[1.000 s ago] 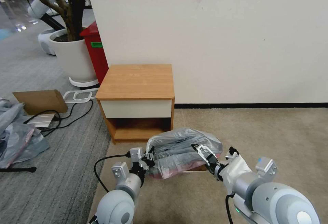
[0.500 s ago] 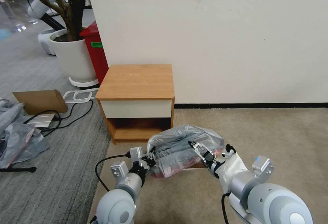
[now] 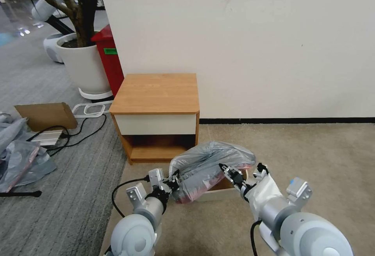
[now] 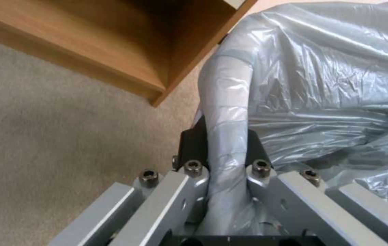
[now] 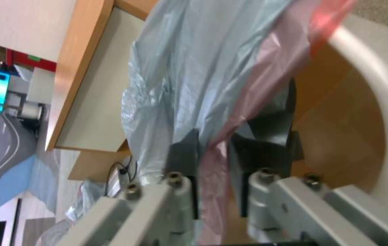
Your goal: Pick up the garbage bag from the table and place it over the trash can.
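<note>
— Both pincers, what were they doing?

— Left gripper [image 3: 174, 180] was clamped on the can's rim, wrapped in the bag's film, which ran straight between its fingers [image 4: 193, 150] in my left wrist view. Right gripper [image 3: 229, 173] was pinched on the pink rim, the film caught between its dark pads [image 5: 182, 150]. I held the bag stretched between the two, low over the carpet [image 3: 312, 158], just in front of the table [image 3: 156, 92].

— And the can?

— It sat under the bag, on the carpet. Only its pale near wall [image 3: 211, 195] and part of the rim [image 5: 376, 85] showed; the bag draped across most of the top.

— So which step was that?

— By my reckoning the pick-up was done and I was fitting the mouth over the rim. It wasn't seated: the right-hand corner of the can was bare, with the pink edge hanging above it rather than round it.

— What did the next move call for?

— Spreading the mouth wider than the rim and drawing it down outside the walls, both sides together. Thin film, so I judged a hard pull might tear it or tip the can.

— Anything inside?

— What I could see of the inside was empty, brownish walls. The table's top and shelf were bare too.
</note>
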Tool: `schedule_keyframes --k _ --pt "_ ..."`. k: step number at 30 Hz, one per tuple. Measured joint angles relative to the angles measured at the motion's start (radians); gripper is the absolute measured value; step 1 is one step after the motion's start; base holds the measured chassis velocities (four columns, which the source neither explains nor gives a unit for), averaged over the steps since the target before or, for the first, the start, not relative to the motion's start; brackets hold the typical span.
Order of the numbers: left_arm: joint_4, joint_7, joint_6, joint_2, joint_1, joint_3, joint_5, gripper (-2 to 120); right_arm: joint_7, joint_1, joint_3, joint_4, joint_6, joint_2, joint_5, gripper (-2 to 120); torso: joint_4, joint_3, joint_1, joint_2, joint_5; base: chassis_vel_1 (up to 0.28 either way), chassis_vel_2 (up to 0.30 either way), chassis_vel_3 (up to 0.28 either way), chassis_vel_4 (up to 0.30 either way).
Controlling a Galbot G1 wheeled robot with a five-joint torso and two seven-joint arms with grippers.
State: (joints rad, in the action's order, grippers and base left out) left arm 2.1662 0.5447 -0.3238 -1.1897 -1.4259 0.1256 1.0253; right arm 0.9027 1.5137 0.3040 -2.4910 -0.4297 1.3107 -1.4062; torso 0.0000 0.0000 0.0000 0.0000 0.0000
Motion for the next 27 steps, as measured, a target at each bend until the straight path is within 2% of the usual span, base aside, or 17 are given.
schedule_keyframes --k 1,2,5,19,27 --pt "0.0 0.0 0.0 0.0 0.0 0.0 0.0 4 0.0 0.0 0.0 0.0 0.0 0.0 0.0 14 0.0 0.0 0.0 0.0 0.0 0.0 0.0 0.0 0.0" --pt "0.0 0.003 -0.001 0.0 0.001 0.001 0.006 4 -0.001 0.001 -0.004 0.0 -0.001 0.002 0.006 7 0.0 0.0 0.0 0.0 0.0 0.0 0.0 0.0 0.0" --pt "-0.001 0.008 -0.002 -0.002 0.003 0.003 0.01 4 -0.003 0.007 -0.009 -0.001 -0.001 0.002 0.018 0 0.0 0.0 0.0 0.0 0.0 0.0 0.0 0.0 0.0" --pt "-0.039 0.068 -0.005 -0.03 0.024 0.028 0.067 4 -0.005 0.056 0.008 -0.008 -0.004 -0.011 0.042 0 0.0 0.0 0.0 0.0 0.0 0.0 0.0 0.0 0.0" --pt "-0.043 0.081 -0.013 -0.039 0.024 0.08 0.126 4 -0.025 0.092 0.018 -0.009 -0.004 -0.013 0.08 0 0.0 0.0 0.0 0.0 0.0 0.0 0.0 0.0 0.0"
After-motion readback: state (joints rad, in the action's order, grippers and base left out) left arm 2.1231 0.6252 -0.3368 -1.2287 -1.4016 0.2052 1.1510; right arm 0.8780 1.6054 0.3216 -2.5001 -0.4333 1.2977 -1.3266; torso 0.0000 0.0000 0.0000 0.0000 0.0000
